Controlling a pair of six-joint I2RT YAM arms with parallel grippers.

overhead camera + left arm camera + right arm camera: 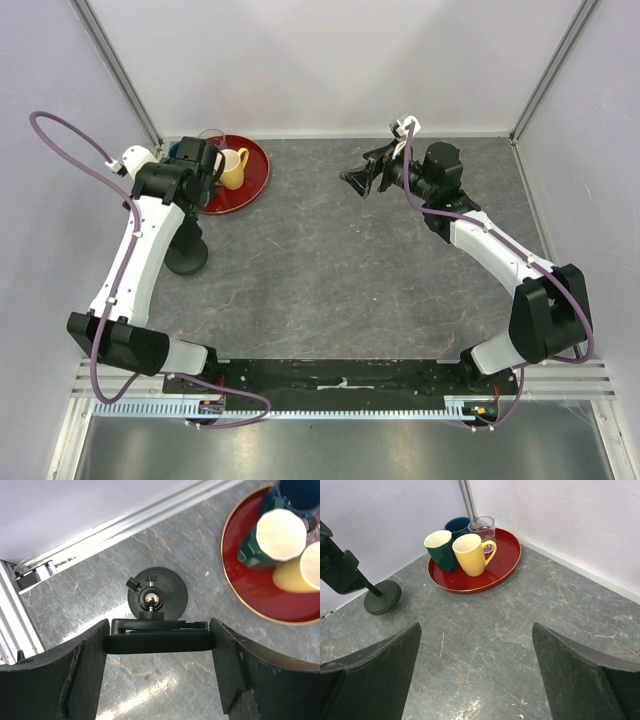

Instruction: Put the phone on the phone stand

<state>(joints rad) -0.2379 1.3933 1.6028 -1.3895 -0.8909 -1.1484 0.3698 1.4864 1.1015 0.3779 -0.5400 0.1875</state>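
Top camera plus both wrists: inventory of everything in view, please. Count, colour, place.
phone: one, black, edge-on between the left pincer's fingers, at the stand's bracket
phone stand: one, black, disc base on the table, on the near side of the tray
tray: one, red, round, far left corner
mugs: three, yellow mug, green mug, blue mug, all on the tray
glass: one, clear, on the tray behind the mugs
table: one, grey marbled
left pincer: one, black, closed on the phone
right pincer: one, black, open, empty, above the table
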